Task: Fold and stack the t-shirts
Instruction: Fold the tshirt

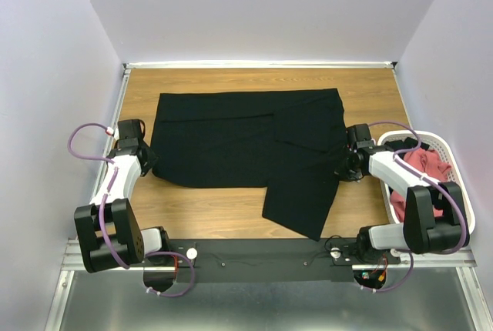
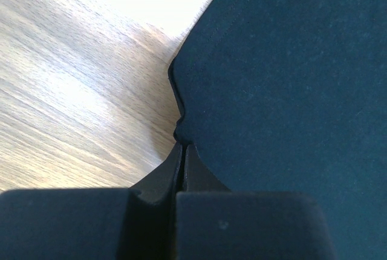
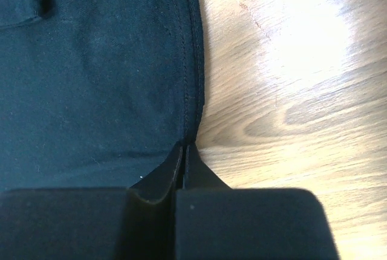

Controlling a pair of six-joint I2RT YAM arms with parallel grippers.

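a wooden table [image 1: 231, 219] between pale walls carries one black t-shirt [image 1: 231, 146], partly folded mid-table. of two grippers, the left gripper [image 2: 183, 146] is pinched together on its left edge and the right gripper [image 3: 184, 145] on its right hem. one white basket [image 1: 454, 146] at the right holds salmon-red shirts [image 1: 427, 163], number unclear.

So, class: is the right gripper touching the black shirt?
Touching. The right wrist view shows the right gripper shut on the hem of the black shirt.

Black t-shirt [image 1: 231, 146], white basket [image 1: 402, 135] on wooden table [image 1: 216, 212]
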